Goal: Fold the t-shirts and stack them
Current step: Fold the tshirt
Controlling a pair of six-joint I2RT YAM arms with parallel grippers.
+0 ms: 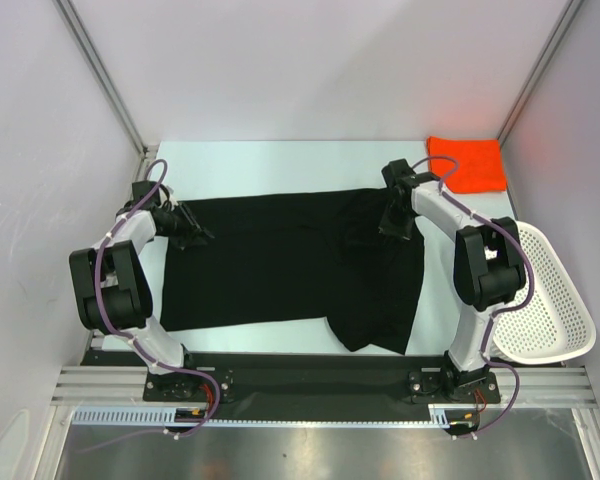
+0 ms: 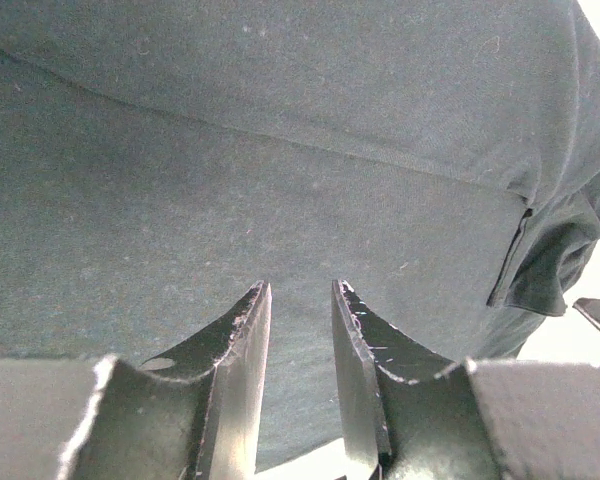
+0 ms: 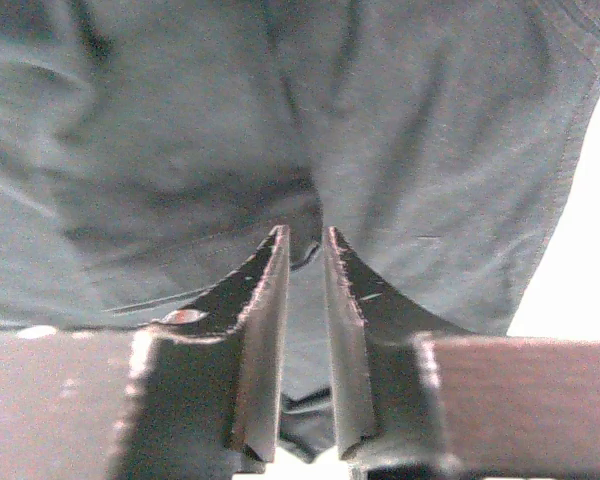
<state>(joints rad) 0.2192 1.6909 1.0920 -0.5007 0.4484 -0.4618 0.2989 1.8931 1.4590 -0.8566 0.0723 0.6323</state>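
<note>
The black t-shirt [image 1: 270, 262] is spread flat across the middle of the top view. Its right part is doubled into a darker, wrinkled flap that reaches lower than the rest. The shirt's left edge runs just beside the left border of the white table [image 1: 280, 165]. Its lower edge lies near the dark strip along the bottom. Above the upper edge a broad band of bare table is left, reaching to the back wall. A narrower bare strip is seen right of the flap, bounded by the right arm.

The orange-red t-shirt [image 1: 468, 165] is folded in the upper right corner of the table, well apart from the black one. The white mesh basket [image 1: 552, 305] sits at the right border, beside the right arm.

The left gripper [image 1: 194, 231] is placed at the shirt's upper left corner. In its wrist view the fingertips [image 2: 257, 300] are held apart by a plain gap, with dark cloth [image 2: 280, 150] beyond them and a sliver of white at the bottom.

The right gripper [image 1: 397, 226] is set over the flap's upper part. Its fingers [image 3: 276, 245] are parted by a narrow slit above creased cloth [image 3: 180, 150]. The hem is seen at that frame's right, with white table past it.
</note>
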